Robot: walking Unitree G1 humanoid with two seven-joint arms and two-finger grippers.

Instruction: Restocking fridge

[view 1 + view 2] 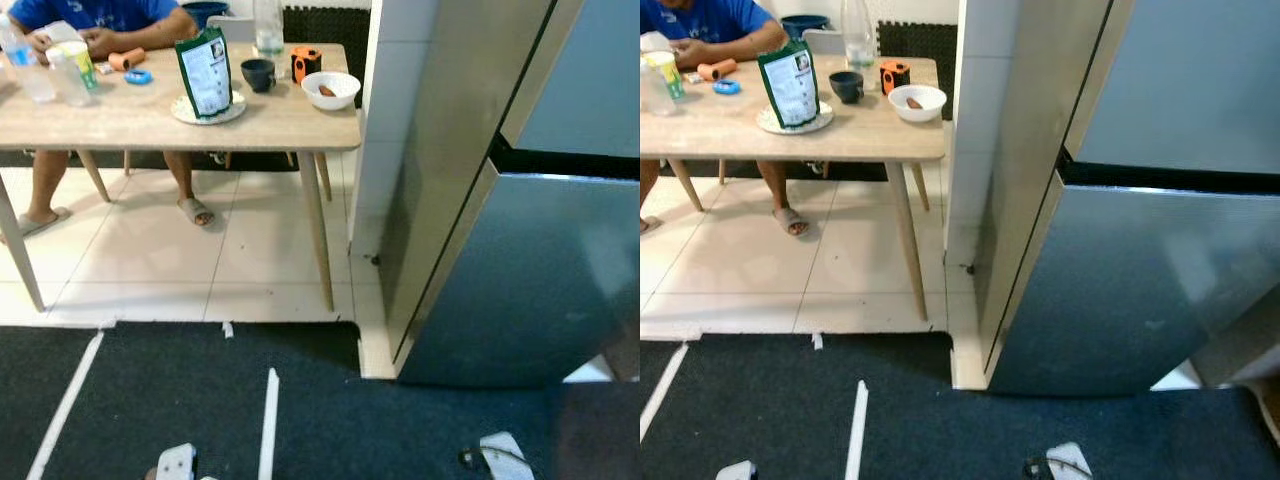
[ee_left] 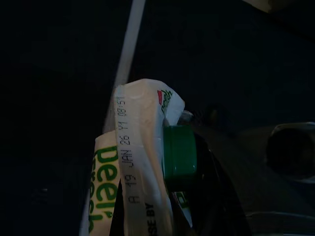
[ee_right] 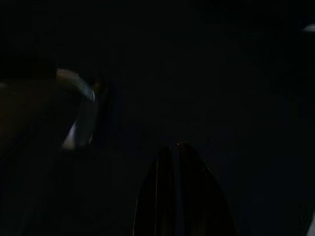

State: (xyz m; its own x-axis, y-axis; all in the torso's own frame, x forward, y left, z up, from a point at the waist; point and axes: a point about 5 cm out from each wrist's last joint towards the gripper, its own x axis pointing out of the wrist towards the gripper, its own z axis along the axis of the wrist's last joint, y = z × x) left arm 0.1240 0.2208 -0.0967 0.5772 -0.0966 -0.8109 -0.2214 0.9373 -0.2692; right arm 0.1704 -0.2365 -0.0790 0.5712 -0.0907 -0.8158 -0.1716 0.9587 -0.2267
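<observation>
The grey fridge [image 1: 540, 270] stands on the right, with its upper and lower doors both shut. In the left wrist view, my left gripper [image 2: 172, 206] is shut on a white milk carton [image 2: 135, 162] with green lettering and a green screw cap [image 2: 179, 157], held low over the dark floor. The right wrist view is very dark. There, my right gripper [image 3: 179, 150] shows its two black fingers pressed together with nothing between them, hanging idle.
A white tiled pillar [image 1: 385, 120] stands left of the fridge. A wooden table [image 1: 150, 125] holds a green pouch [image 1: 205, 72], a white bowl [image 1: 330, 90], a dark cup [image 1: 258, 73] and bottles. A person in blue [image 1: 100, 15] sits behind it. Dark carpet with white tape lines [image 1: 268, 420] lies underfoot.
</observation>
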